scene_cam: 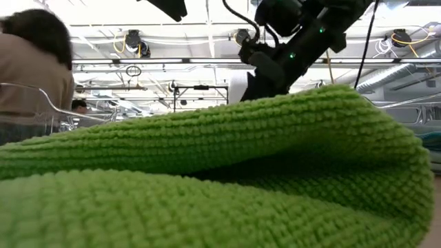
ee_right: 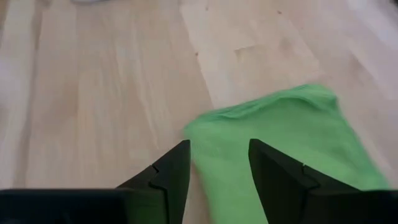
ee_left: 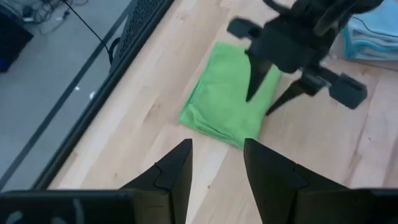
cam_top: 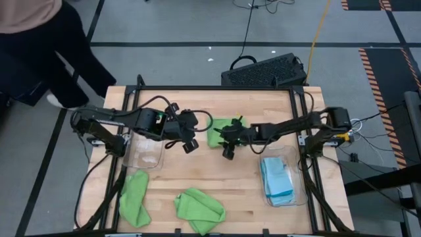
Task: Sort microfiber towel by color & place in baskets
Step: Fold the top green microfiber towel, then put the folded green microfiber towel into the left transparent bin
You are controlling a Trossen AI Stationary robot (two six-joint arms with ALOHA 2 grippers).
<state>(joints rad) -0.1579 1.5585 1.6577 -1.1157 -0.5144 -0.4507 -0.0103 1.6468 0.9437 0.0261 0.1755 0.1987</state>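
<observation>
A folded lime green microfiber towel (cam_top: 219,133) (ee_left: 221,106) (ee_right: 283,140) lies flat on the table's middle, toward the far edge. My right gripper (cam_top: 228,150) (ee_left: 260,102) (ee_right: 217,168) hovers open over that towel's near-right part, fingers slanting down. My left gripper (cam_top: 190,143) (ee_left: 217,165) stands open just left of the towel, above the table. Two more green towels (cam_top: 135,197) (cam_top: 199,209) lie near the front edge; one (scene_cam: 207,179) fills the low view. The left clear basket (cam_top: 146,153) holds nothing. The right basket (cam_top: 296,172) holds light blue towels (cam_top: 276,181).
A black perforated crate (cam_top: 263,70) stands past the table's far edge. A person (cam_top: 39,39) is beyond the far left corner. Bare wood lies between the two baskets and in front of the middle towel.
</observation>
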